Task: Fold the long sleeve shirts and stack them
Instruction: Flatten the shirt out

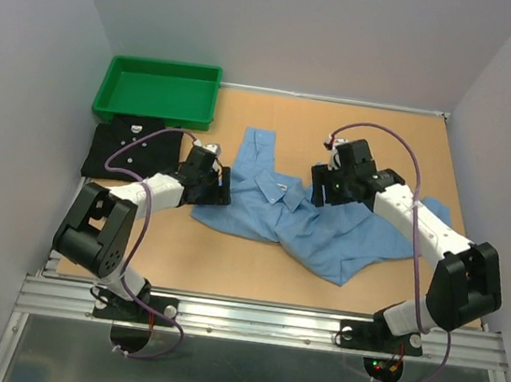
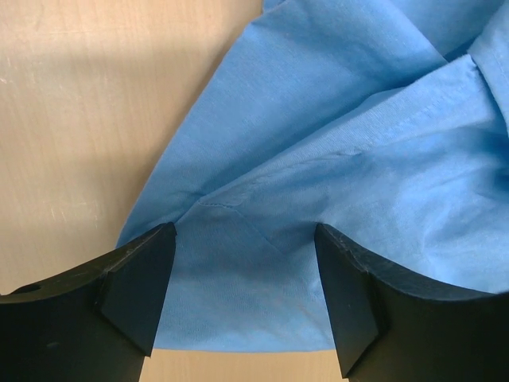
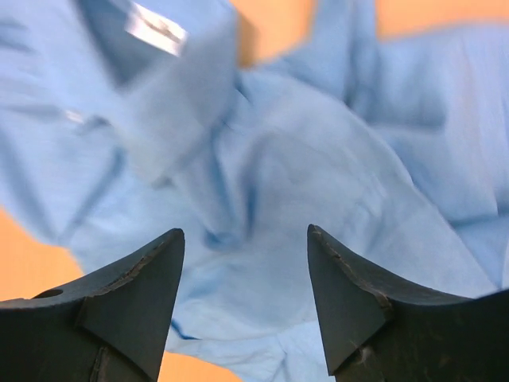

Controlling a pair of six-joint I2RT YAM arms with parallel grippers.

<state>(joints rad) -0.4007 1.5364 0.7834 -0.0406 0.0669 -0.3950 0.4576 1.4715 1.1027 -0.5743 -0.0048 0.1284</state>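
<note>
The light blue shirt (image 1: 299,217) lies crumpled in the middle of the table, collar up. The black shirt (image 1: 132,151) lies folded at the left, below the tray. My left gripper (image 1: 221,189) is open at the blue shirt's left edge; in the left wrist view its jaws straddle the blue cloth (image 2: 318,159) without closing on it. My right gripper (image 1: 321,192) is open above the shirt's upper right part; the right wrist view shows wrinkled blue cloth (image 3: 262,159) between and below its open jaws.
A green plastic tray (image 1: 158,90) stands at the back left, touching the black shirt's far edge. The walls close in on both sides. Bare table shows at the back right and along the near edge.
</note>
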